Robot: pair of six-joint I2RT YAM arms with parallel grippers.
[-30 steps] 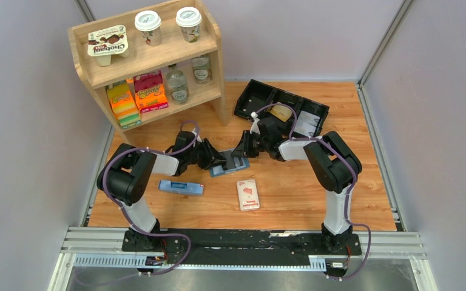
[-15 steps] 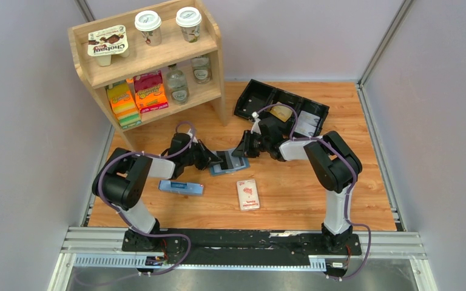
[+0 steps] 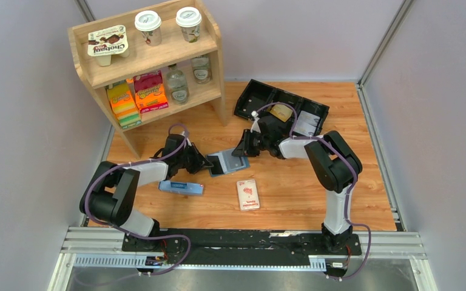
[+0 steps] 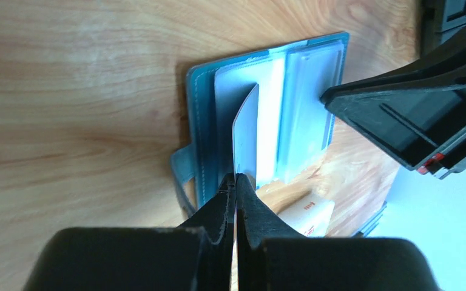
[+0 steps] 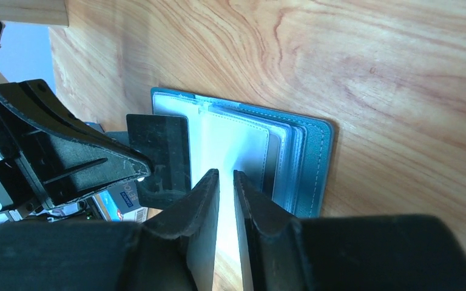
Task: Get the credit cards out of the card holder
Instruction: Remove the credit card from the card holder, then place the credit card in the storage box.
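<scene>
Left gripper (image 4: 235, 182), on an arm stretched low across the wooden table (image 3: 291, 194), is clamped on one edge of a thin dark grey plastic card (image 5: 161, 150). The card is tilted up over the light blue folding card holder (image 5: 315, 163), which lies open at mid-table. Right gripper (image 5: 226, 177) bears on the holder's pale panel, its fingers narrowly apart; whether they pinch anything is unclear. The left wrist view shows the card edge-on, the right wrist view its dark face.

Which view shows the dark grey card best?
Right wrist: the dark grey card lies face-on, partly out of the card holder, pinched by the left end effector. Left wrist shows only its edge; top external shows it small.
</scene>
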